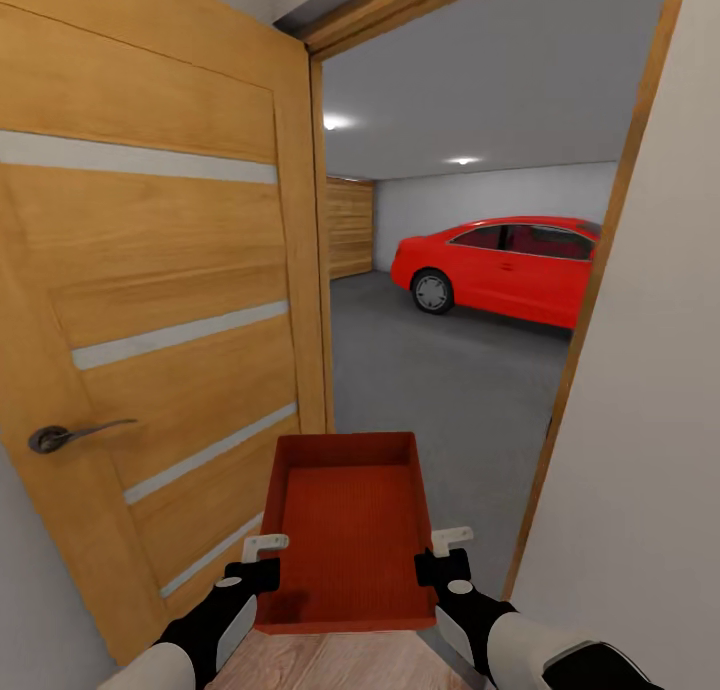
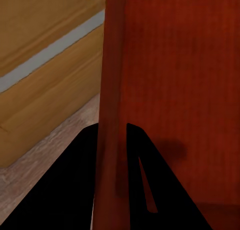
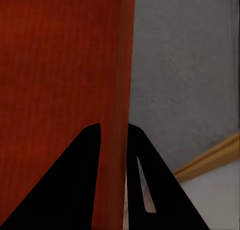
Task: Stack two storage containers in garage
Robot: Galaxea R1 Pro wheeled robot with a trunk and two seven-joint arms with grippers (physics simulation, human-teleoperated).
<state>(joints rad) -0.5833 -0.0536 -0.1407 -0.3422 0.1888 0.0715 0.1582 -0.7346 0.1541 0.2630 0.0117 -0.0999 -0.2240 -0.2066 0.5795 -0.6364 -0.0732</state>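
I hold one orange-red storage container level in front of me, at the doorway into the garage. My left gripper is shut on its left wall, one finger inside and one outside. On the opposite side, my right gripper is shut on the right wall the same way. The bin is topless and has nothing in it. Ahead lies the garage floor, grey concrete. The second container is out of view.
A tan wooden door with a metal handle stands open close on my left. The door frame and a white wall close in on my right. A red car is parked far right in the garage. Wood planks lie underfoot.
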